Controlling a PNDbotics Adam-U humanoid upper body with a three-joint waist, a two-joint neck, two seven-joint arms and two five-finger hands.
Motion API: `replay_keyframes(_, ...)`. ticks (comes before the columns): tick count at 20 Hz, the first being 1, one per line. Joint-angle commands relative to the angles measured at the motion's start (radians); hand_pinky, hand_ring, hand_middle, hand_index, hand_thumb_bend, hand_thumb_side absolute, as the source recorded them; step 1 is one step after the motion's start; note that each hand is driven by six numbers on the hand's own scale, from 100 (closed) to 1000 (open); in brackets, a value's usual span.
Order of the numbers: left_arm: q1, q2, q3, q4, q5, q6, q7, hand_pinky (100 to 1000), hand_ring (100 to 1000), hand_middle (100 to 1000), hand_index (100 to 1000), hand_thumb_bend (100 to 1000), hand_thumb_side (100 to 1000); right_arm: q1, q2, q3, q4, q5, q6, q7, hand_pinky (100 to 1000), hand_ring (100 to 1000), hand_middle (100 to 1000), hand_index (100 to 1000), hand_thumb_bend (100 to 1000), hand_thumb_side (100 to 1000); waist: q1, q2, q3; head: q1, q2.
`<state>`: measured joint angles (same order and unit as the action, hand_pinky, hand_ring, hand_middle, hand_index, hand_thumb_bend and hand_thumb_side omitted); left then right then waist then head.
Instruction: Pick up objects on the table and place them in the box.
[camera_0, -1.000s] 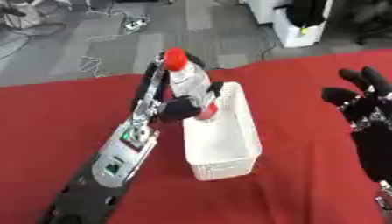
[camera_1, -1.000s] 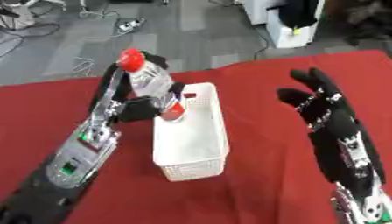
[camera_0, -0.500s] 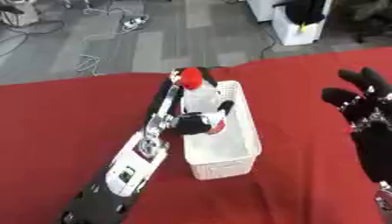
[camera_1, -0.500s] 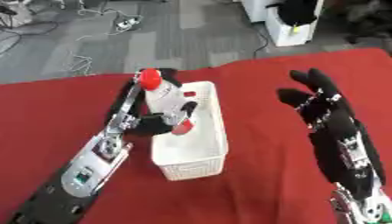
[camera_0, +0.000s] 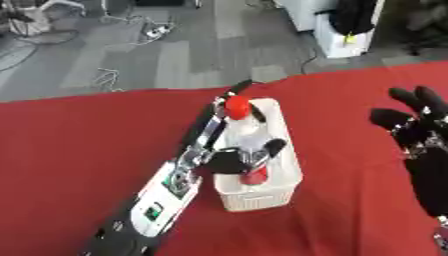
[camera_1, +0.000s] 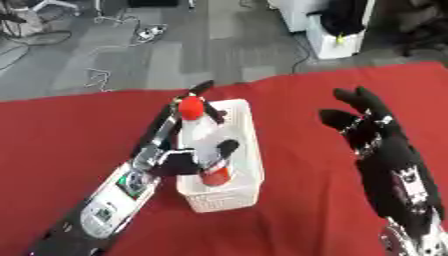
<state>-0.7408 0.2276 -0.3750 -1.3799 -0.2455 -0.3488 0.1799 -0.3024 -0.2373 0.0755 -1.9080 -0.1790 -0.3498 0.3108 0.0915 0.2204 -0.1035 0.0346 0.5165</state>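
We saw a red tablecloth (camera_0: 79, 145) filling most of the frame, with grey floor and cables along the upper part. Near the middle stood a white box (camera_0: 282, 172), small and oblong, running from upper centre toward lower centre.

Our left arm came in from the lower left of the frame and reached up across the cloth to the box. The left hand (camera_0: 229, 161) was over the box's left rim, its fingers opening round a clear bottle (camera_0: 248, 134) with a red cap (camera_0: 237, 106). The bottle was tilted in the hand over the box, its cap toward the upper end and its body running down to the hand. One dark finger (camera_0: 272, 146) stuck up on the bottle's right side, and a red band or label showed just below the hand. We could not tell whether the bottle touched the bottom of the box.

Our right hand (camera_1: 376, 132) showed at the right side of the frame, well apart from the box, raised over the cloth with its fingers spread and straight, holding nothing
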Motion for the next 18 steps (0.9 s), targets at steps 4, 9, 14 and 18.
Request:
replay_keyframes(4,-0.015,0.008,0.01,-0.012,-0.057,-0.041,-0.009,1000,1000,1000,1000,687,769,-0.012,-0.005,-0.002,-0.015,0.002,-0.003,0.001,876,832,922,1000,330,896,-0.009,-0.013,0.004,0.012,-0.014)
replay_keyframes(9,-0.013,0.009,0.011,-0.01,-0.073,-0.043,-0.001,1000,1000,1000,1000,686,770,-0.01,-0.004,-0.002,-0.014,0.003,-0.004,0.002,875,832,922,1000,334,897,-0.012,-0.012,0.009,0.015,-0.016)
replay_keyframes(14,-0.003,0.023,0.028,-0.059,-0.061,-0.026,0.032,1000,1000,1000,971,647,745,-0.008,-0.004,-0.002,-0.014,0.003,-0.004,0.003,875,832,922,1000,337,897,-0.015,-0.011,0.02,0.014,-0.021)
replay_keyframes(18,0.023,0.061,0.049,-0.172,-0.039,0.019,0.075,922,1000,1000,935,643,728,-0.005,-0.007,-0.003,-0.013,0.006,-0.003,0.004,876,832,922,1000,335,895,-0.014,-0.009,0.044,0.0,-0.02)
